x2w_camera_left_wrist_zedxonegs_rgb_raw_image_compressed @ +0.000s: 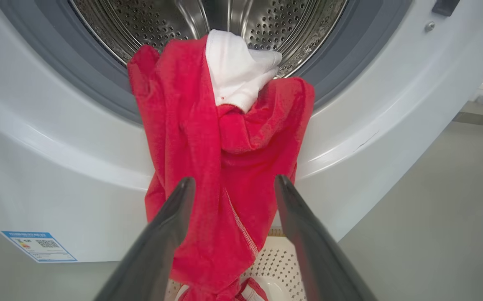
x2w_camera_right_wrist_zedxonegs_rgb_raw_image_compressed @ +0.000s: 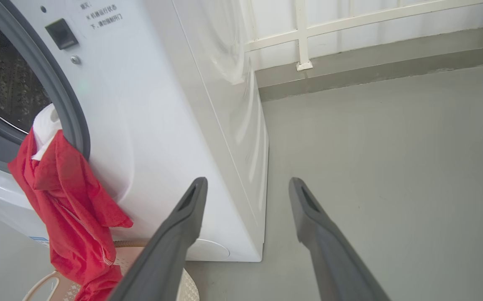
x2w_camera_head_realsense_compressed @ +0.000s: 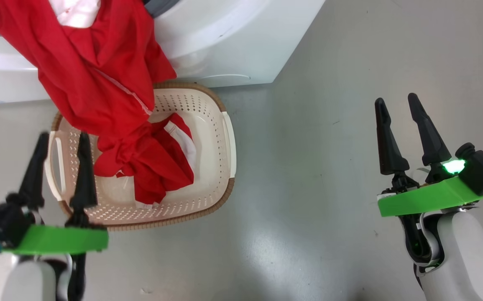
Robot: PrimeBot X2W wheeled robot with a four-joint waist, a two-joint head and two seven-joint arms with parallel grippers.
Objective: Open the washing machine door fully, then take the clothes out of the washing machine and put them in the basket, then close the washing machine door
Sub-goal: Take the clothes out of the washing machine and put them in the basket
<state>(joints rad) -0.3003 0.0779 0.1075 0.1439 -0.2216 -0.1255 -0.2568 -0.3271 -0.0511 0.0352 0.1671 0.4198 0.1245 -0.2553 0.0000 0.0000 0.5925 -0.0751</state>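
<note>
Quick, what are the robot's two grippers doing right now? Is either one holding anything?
Left gripper: jaws open, holding nothing.
Right gripper: jaws open, holding nothing.

Glossy grey floor (x2w_camera_head_realsense_compressed: 329,146), white railing (x2w_camera_right_wrist_zedxonegs_rgb_raw_image_compressed: 304,33)

Head view: the red clothes (x2w_camera_head_realsense_compressed: 99,83) hanging from the washing machine (x2w_camera_head_realsense_compressed: 224,37), itself cut off by the top edge, hide the rear left rim and much of the floor of the basket (x2w_camera_head_realsense_compressed: 221,167); the left tool (x2w_camera_head_realsense_compressed: 62,137) is blurred. Left wrist view: the drum (x2w_camera_left_wrist_zedxonegs_rgb_raw_image_compressed: 300,25) is cropped at the top edge, and the print on the blue label (x2w_camera_left_wrist_zedxonegs_rgb_raw_image_compressed: 38,246) is too small to read.
</note>
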